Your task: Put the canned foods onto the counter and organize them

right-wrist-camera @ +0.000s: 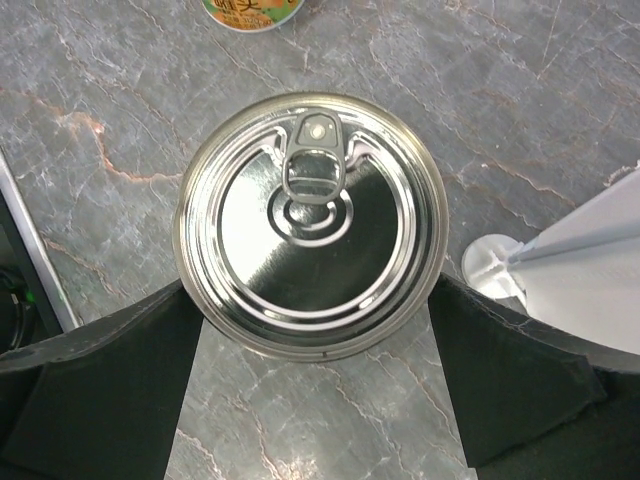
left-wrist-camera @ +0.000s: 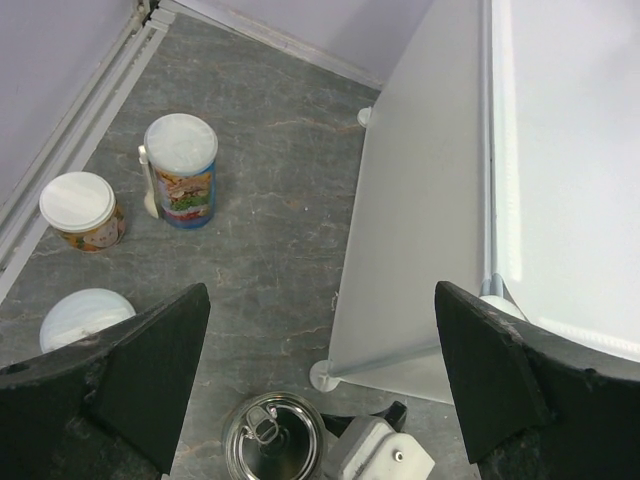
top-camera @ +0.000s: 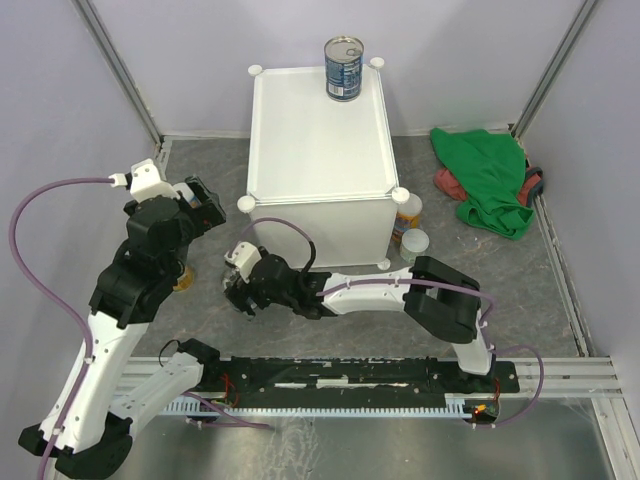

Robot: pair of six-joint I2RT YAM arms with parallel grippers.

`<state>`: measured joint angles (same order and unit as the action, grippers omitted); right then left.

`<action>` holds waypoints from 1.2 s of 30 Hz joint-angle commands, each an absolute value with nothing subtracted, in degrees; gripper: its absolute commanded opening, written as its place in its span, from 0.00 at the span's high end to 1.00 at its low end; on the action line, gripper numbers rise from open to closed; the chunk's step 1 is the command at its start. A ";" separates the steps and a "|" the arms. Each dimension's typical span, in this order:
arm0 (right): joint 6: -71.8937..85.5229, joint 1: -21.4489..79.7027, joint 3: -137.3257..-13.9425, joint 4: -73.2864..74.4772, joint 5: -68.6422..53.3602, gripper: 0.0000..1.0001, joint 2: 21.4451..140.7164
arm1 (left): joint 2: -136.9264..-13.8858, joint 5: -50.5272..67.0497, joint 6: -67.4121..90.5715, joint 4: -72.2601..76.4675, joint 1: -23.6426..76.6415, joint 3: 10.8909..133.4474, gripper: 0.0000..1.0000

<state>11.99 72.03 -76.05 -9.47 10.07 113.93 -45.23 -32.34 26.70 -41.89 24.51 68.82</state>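
The right gripper's (right-wrist-camera: 312,285) jaws are spread either side of a pull-tab can (right-wrist-camera: 312,225) stood on the grey floor (right-wrist-camera: 100,110) by the foot of the counter (top-camera: 320,140), apparently so that it can be clamped and lifted, the left gripper (left-wrist-camera: 322,288) is held released and empty, and seven cans are counted: one blue-labelled can (top-camera: 343,67) on the counter, six below.

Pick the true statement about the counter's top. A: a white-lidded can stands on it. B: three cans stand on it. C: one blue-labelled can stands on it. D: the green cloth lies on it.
C: only a blue-labelled can stands on the counter, at its far edge.
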 commanded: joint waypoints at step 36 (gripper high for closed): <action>10.12 71.19 -79.17 -17.49 4.10 0.56 116.67 | -45.47 -31.16 29.27 -41.46 24.77 71.25 0.00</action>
<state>10.26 71.18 -78.54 -12.97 7.09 118.15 -45.84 -30.92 26.79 -43.20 24.51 69.06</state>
